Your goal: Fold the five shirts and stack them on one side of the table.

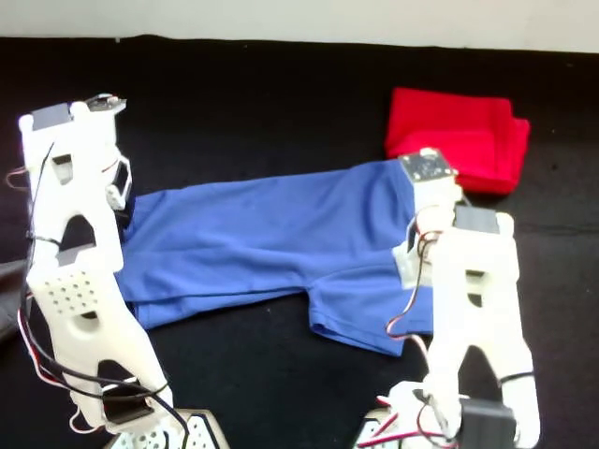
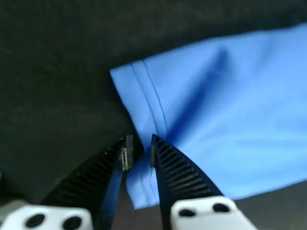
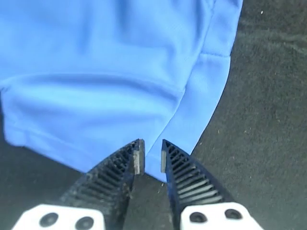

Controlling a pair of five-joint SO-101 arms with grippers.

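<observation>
Where the blue shirt [image 1: 271, 234] lies, tabletop [image 1: 281, 94] is black.

The black cloth-covered counter [image 1: 281, 84] is lit evenly and softly from above, and little detail is held in its dark surface. Strong glare is seen on the white plastic arms [image 1: 75, 234], which are nearly washed out. Only faint shadows are cast in the folds of the spread blue fabric shirt [image 1: 262, 234] and beneath the black ribbed fingers [image 2: 170, 167].

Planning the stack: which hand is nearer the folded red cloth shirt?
Right. Right hand: end of the blue fabric shirt beside the folded red shirt; left hand: opposite end.
</observation>
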